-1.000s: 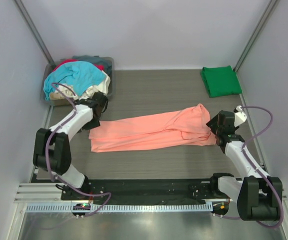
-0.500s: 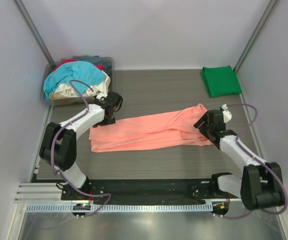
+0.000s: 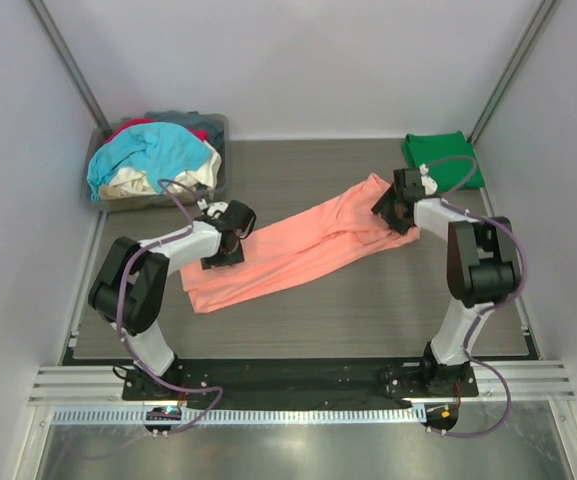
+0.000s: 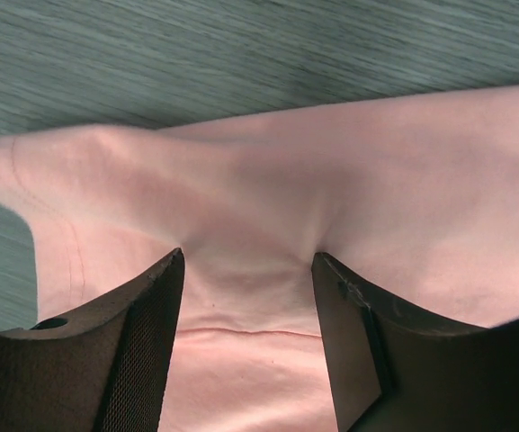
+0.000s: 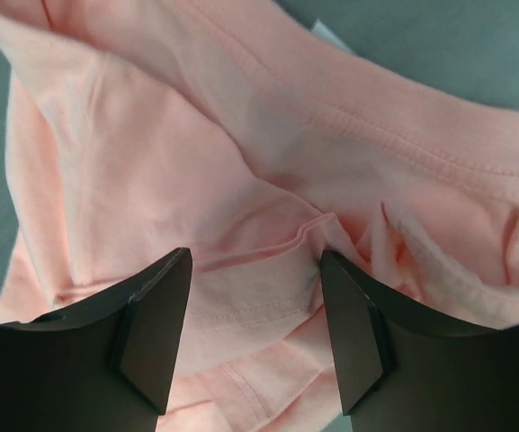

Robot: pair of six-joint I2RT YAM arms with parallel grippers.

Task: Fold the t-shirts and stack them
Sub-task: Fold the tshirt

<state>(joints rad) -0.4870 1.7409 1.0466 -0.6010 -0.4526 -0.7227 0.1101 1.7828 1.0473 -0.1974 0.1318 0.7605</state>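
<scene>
Salmon-pink t-shirt lies mid-table as long bunched band, slanting from near-left up toward far-right. Left gripper presses on cloth near band's left end, fingers apart. Right gripper presses on ridge of pink cloth at far-right end, hem seams visible. Folded dark green t-shirt at far-right corner, just behind right wrist. Turquoise, cream, red shirts heaped in grey tub, far-left.

I see a grey tub at the far left corner of the striped grey worktop, just beyond my left hand. Pale walls close in the back and both sides.
</scene>
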